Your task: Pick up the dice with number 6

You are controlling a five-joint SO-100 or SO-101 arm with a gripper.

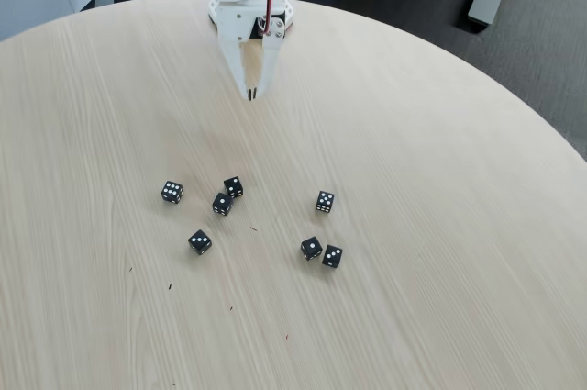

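Resting on the pale wood-grain surface (440,133), the dice with number 6 (171,192) sits at the far left of the scattered group in the fixed view, its top face densely dotted. It touches nothing. To its right lie two black dice close together: one (233,187) slightly farther back, one (222,204) just in front of it. Another die (200,242) lies nearer the camera, below and between these. Further right, a single die (325,202) stands apart, and a pair (312,248) (332,256) lies almost touching at the near right. Pip counts on these are too small to read with confidence.

Arm, white, comes in from the top edge. Gripper (251,94) points down at the surface, well behind all the dice; jaws closed, tips together, holding nothing.
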